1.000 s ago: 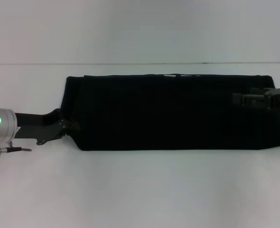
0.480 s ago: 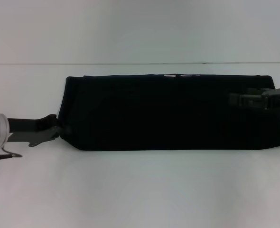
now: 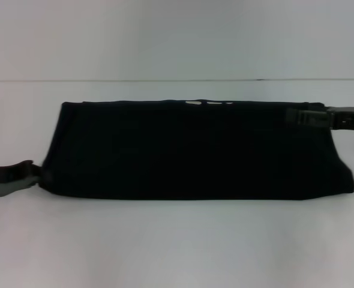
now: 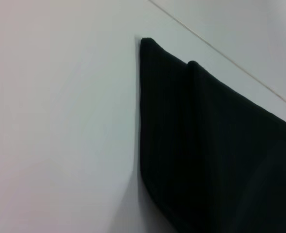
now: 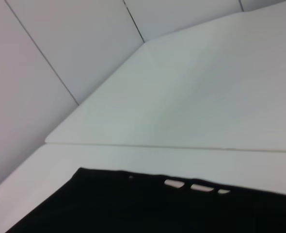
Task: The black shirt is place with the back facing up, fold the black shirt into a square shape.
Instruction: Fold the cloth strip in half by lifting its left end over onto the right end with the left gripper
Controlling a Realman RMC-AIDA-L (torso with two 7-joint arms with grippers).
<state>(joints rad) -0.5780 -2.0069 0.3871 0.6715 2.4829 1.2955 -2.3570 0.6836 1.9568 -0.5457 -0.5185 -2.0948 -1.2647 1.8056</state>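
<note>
Crosswise on the white table, the black shirt is lying as a long folded band, its long axis running from the robot's left to its right, with a sliver of white lettering peeking out along the far edge. The left gripper is sitting at the band's left end, touching the near corner there; its fingers are clenched on cloth, though black metal is merging with black fabric and most of the arm is cut off at the picture's edge. The right gripper is lying over the far right corner, and whether its fingers are open cannot be judged. Each arm is nearest its own end, so the next fold, by my judgement, is turning on bringing one end across toward the other along that axis. Neither wrist view is showing any fingers, only cloth and table.
</note>
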